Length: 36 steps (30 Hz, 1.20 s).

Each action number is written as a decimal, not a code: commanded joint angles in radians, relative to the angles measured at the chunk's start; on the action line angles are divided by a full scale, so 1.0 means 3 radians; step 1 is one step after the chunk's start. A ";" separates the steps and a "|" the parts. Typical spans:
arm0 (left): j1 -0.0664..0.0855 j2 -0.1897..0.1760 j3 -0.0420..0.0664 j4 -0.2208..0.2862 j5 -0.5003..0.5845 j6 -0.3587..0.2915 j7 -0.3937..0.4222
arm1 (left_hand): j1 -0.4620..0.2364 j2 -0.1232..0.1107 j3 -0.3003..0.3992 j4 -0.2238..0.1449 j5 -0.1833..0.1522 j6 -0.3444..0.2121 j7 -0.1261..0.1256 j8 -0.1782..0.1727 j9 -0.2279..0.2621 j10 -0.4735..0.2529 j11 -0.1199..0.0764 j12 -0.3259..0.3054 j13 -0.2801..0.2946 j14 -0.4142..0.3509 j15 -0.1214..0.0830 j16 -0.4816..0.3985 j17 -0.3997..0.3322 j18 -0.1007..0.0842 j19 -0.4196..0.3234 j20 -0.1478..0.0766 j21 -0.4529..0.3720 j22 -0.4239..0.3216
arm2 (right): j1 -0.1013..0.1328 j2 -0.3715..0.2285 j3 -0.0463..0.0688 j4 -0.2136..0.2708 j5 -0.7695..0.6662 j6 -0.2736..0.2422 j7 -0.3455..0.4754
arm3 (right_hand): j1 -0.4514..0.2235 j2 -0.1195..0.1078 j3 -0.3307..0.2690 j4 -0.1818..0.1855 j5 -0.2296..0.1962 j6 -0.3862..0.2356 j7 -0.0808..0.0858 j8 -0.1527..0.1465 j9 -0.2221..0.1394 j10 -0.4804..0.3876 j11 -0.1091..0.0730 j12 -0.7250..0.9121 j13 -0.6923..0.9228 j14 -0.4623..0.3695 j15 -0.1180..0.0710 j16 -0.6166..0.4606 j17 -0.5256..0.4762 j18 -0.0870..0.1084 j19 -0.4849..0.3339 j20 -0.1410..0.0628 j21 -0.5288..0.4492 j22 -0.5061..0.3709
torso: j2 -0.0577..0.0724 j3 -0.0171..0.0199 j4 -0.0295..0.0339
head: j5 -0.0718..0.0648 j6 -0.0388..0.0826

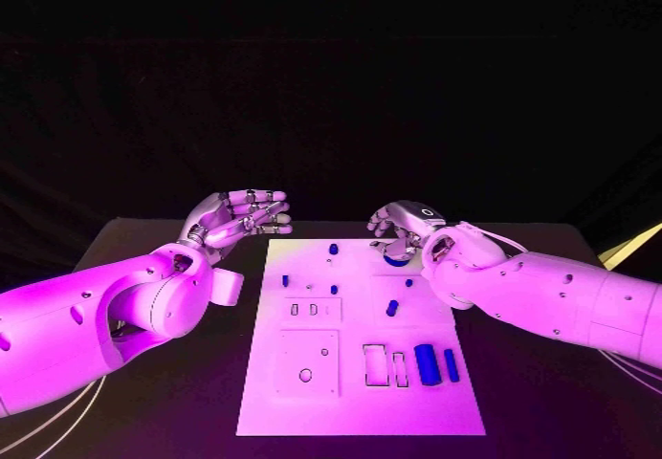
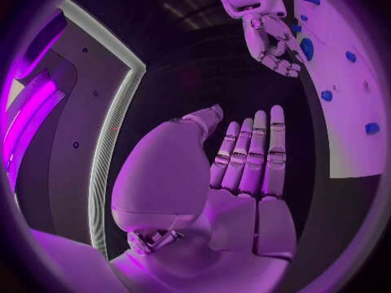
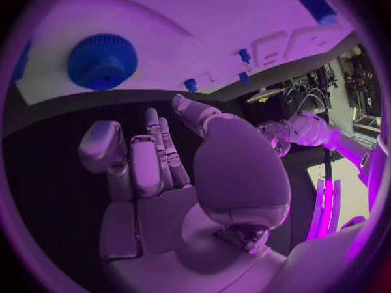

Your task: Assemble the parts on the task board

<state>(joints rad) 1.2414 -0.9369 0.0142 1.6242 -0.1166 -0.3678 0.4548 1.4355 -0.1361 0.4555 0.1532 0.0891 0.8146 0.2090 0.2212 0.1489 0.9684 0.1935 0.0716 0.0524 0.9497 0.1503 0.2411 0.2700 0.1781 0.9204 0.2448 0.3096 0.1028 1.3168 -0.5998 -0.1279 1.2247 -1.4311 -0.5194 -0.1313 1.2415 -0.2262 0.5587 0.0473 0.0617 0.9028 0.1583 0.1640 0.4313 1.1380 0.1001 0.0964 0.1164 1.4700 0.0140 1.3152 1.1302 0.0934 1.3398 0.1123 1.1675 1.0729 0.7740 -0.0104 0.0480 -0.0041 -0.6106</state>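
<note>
Fingers of the left hand (image 1: 243, 216) spread, holding nothing, raised left of the task board's (image 1: 362, 402) far edge, right hand (image 1: 405, 229) loosely apart and empty above a blue gear (image 3: 101, 60) at the far right corner, small blue parts (image 1: 392, 307) scattered mid-board.

A black table (image 1: 165, 325) carries everything here. Directly on it, at the centre, lies the white task board (image 1: 362, 411), a long rectangle running from six o'clock up toward twelve. The dark tabletop shows as a band at nine o'clock and another at three o'clock of the board, and a narrow strip beyond its twelve o'clock edge. At the table's three o'clock rim a pale yellowish edge (image 1: 628, 247) catches light.
</note>
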 commanded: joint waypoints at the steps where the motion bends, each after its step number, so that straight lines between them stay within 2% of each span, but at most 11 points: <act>1: 0.0006 0.0009 0.0002 -0.0013 0.0009 0.0022 0.0014 | -0.0013 -0.0064 0.0039 -0.0008 -0.0011 -0.0028 0.0149 0.0025 0.0052 -0.0025 0.0023 -0.0025 0.0050 -0.0040 0.0000 -0.0045 0.0062 0.0005 0.0043 -0.0017 0.0062 0.0053 | 0.0033 -0.0174 0.0016 0.0163 0.0264 0.0101 0.0020 | -0.0079 -0.0106 -0.0233 0.0074 0.0027 -0.0005 -0.0011 -0.0049 -0.0024 0.0329 -0.0062 0.0115 0.0093 0.0068 -0.0033 0.0083 0.0088 0.0028 0.0033 -0.0028 0.0071 0.0069 | -0.0013 0.0010 -0.0043 | -0.0015 0.0019; 5: 0.0005 0.0008 0.0002 -0.0022 0.0012 0.0031 0.0024 | -0.0013 -0.0064 0.0039 -0.0008 -0.0011 -0.0028 0.0149 0.0025 0.0052 -0.0025 0.0023 -0.0025 0.0050 -0.0040 0.0000 -0.0045 0.0062 0.0005 0.0043 -0.0017 0.0062 0.0053 | 0.0086 -0.0386 0.0031 0.0258 0.0598 0.0269 0.0035 | 0.0032 -0.0123 -0.0492 0.0077 0.0031 -0.0033 -0.0038 -0.0085 -0.0028 0.0696 -0.0132 0.0363 0.0285 0.0091 -0.0097 0.0160 0.0203 0.0010 0.0077 -0.0069 0.0140 0.0168 | -0.0023 0.0018 -0.0060 | -0.0027 0.0024; 6: 0.0005 0.0006 0.0002 -0.0024 0.0013 0.0033 0.0025 | -0.0013 -0.0064 0.0039 -0.0008 -0.0011 -0.0028 0.0149 0.0025 0.0052 -0.0025 0.0023 -0.0025 0.0050 -0.0040 0.0000 -0.0045 0.0062 0.0005 0.0043 -0.0017 0.0062 0.0053 | 0.0096 -0.0428 0.0035 0.0263 0.0664 0.0305 0.0041 | 0.0128 -0.0085 -0.0737 0.0095 0.0037 -0.0049 -0.0063 -0.0088 -0.0019 0.0812 -0.0163 0.0593 0.0502 0.0103 -0.0123 0.0203 0.0265 -0.0005 0.0117 -0.0098 0.0204 0.0253 | -0.0026 0.0019 -0.0062 | -0.0031 0.0024; 7: 0.0005 0.0005 0.0002 -0.0024 0.0013 0.0034 0.0026 | -0.0013 -0.0064 0.0039 -0.0008 -0.0011 -0.0028 0.0149 0.0025 0.0052 -0.0025 0.0023 -0.0025 0.0050 -0.0040 0.0000 -0.0045 0.0062 0.0005 0.0043 -0.0017 0.0062 0.0053 | 0.0105 -0.0464 0.0038 0.0262 0.0715 0.0337 0.0047 | 0.0265 0.0020 -0.1010 0.0166 0.0060 -0.0059 -0.0065 -0.0077 -0.0001 0.0634 -0.0182 0.0836 0.0822 0.0106 -0.0163 0.0227 0.0296 -0.0023 0.0130 -0.0099 0.0226 0.0294 | -0.0027 0.0021 -0.0064 | -0.0050 0.0022; 8: 0.0004 0.0004 0.0002 -0.0025 0.0013 0.0035 0.0027 | -0.0013 -0.0064 0.0039 -0.0008 -0.0011 -0.0028 0.0149 0.0025 0.0052 -0.0025 0.0023 -0.0025 0.0050 -0.0040 0.0000 -0.0045 0.0062 0.0005 0.0043 -0.0017 0.0062 0.0053 | 0.0111 -0.0489 0.0040 0.0257 0.0748 0.0363 0.0049 | 0.0281 0.0022 -0.1113 0.0221 0.0048 -0.0068 -0.0064 -0.0074 0.0005 0.0622 -0.0174 0.0989 0.0982 0.0118 -0.0133 0.0261 0.0352 -0.0023 0.0148 -0.0112 0.0259 0.0341 | -0.0028 0.0025 -0.0067 | -0.0058 0.0020; 9: 0.0004 0.0002 0.0002 -0.0025 0.0014 0.0036 0.0027 | -0.0013 -0.0064 0.0039 -0.0008 -0.0011 -0.0028 0.0149 0.0025 0.0052 -0.0025 0.0023 -0.0025 0.0050 -0.0040 0.0000 -0.0045 0.0062 0.0005 0.0043 -0.0017 0.0062 0.0053 | 0.0116 -0.0513 0.0042 0.0245 0.0780 0.0396 0.0050 | 0.0395 0.0067 -0.1295 0.0347 0.0053 -0.0078 -0.0066 -0.0050 0.0026 0.0425 -0.0173 0.1364 0.1415 0.0147 -0.0129 0.0348 0.0487 -0.0040 0.0192 -0.0108 0.0340 0.0451 | -0.0029 0.0025 -0.0067 | -0.0062 0.0019; 11: 0.0004 -0.0002 0.0002 -0.0025 0.0014 0.0037 0.0028 | -0.0013 -0.0064 0.0039 -0.0008 -0.0011 -0.0028 0.0149 0.0025 0.0052 -0.0025 0.0023 -0.0025 0.0050 -0.0040 0.0000 -0.0045 0.0062 0.0005 0.0043 -0.0017 0.0062 0.0053 | 0.0124 -0.0544 0.0044 0.0212 0.0824 0.0459 0.0043 | 0.0502 0.0065 -0.1404 0.0520 0.0053 -0.0099 -0.0056 -0.0014 0.0046 0.0416 -0.0163 0.2251 0.2320 0.0180 -0.0119 0.0462 0.0685 -0.0068 0.0247 -0.0096 0.0449 0.0600 | -0.0025 0.0026 -0.0067 | -0.0066 0.0016; 15: 0.0003 -0.0003 0.0001 -0.0028 0.0014 0.0035 0.0033 | -0.0013 -0.0064 0.0039 -0.0008 -0.0011 -0.0028 0.0149 0.0025 0.0052 -0.0025 0.0023 -0.0025 0.0050 -0.0040 0.0000 -0.0045 0.0062 0.0005 0.0043 -0.0017 0.0062 0.0053 | 0.0132 -0.0547 0.0047 0.0139 0.0875 0.0557 0.0022 | 0.0666 0.0063 -0.1497 0.0785 0.0054 -0.0135 -0.0034 0.0048 0.0071 0.0676 -0.0123 0.3533 0.3571 0.0247 -0.0089 0.0656 0.1046 -0.0124 0.0368 -0.0068 0.0683 0.0897 | -0.0022 0.0022 -0.0063 | -0.0071 0.0007; 17: 0.0003 -0.0001 0.0001 -0.0031 0.0014 0.0035 0.0035 | -0.0013 -0.0064 0.0039 -0.0008 -0.0011 -0.0028 0.0149 0.0025 0.0052 -0.0025 0.0023 -0.0025 0.0050 -0.0040 0.0000 -0.0045 0.0062 0.0005 0.0043 -0.0017 0.0062 0.0053 | 0.0133 -0.0531 0.0047 0.0107 0.0893 0.0587 0.0015 | 0.0680 0.0065 -0.1513 0.0799 0.0053 -0.0148 -0.0026 0.0058 0.0074 0.0765 -0.0117 0.3780 0.3805 0.0265 -0.0077 0.0702 0.1137 -0.0138 0.0396 -0.0059 0.0739 0.0966 | -0.0022 0.0023 -0.0060 | -0.0068 0.0001; 21: 0.0003 0.0004 0.0001 -0.0035 0.0014 0.0038 0.0037 | -0.0018 -0.0066 0.0038 -0.0011 -0.0011 -0.0028 0.0147 0.0024 0.0052 -0.0025 0.0023 -0.0024 0.0050 -0.0041 0.0000 -0.0047 0.0065 0.0005 0.0042 -0.0016 0.0064 0.0054 | 0.0134 -0.0479 0.0048 0.0041 0.0897 0.0614 -0.0003 | 0.0681 0.0075 -0.1523 0.0801 0.0054 -0.0166 -0.0015 0.0065 0.0075 0.0836 -0.0106 0.3964 0.3980 0.0283 -0.0066 0.0745 0.1227 -0.0156 0.0432 -0.0048 0.0808 0.1051 | -0.0021 0.0014 -0.0053 | -0.0068 -0.0011; 36: 0.0002 0.0014 0.0001 -0.0047 0.0014 0.0048 0.0034 | -0.0018 -0.0066 0.0038 -0.0011 -0.0011 -0.0028 0.0147 0.0024 0.0052 -0.0025 0.0023 -0.0024 0.0050 -0.0041 0.0000 -0.0047 0.0065 0.0005 0.0042 -0.0016 0.0064 0.0054 | 0.0108 -0.0245 0.0045 -0.0149 0.0798 0.0621 -0.0025 | 0.0679 0.0099 -0.1512 0.0800 0.0053 -0.0174 -0.0005 0.0076 0.0075 0.0949 -0.0093 0.4189 0.4189 0.0319 -0.0050 0.0820 0.1392 -0.0195 0.0517 -0.0033 0.0954 0.1220 | -0.0024 0.0008 -0.0051 | -0.0045 -0.0051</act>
<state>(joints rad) 1.2410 -0.9353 0.0137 1.6091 -0.1127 -0.3573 0.4630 1.4355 -0.1361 0.4555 0.1532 0.0891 0.8146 0.2090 0.2212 0.1489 0.9684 0.1935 0.0717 0.0524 0.9496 0.1504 0.2410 0.2727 0.1781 0.9204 0.2448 0.3096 0.1030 1.3508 -0.6752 -0.1143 1.1820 -1.1857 -0.3370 -0.1380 1.4261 -0.2098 0.1079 0.2641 0.0620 0.8979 0.1482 0.1665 0.4417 1.3527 0.0784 1.3263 1.2904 1.4703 -0.0104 1.5457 1.2962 0.0592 1.4418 0.1036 1.4312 1.2961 0.7675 -0.0078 0.0328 -0.0187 -0.6240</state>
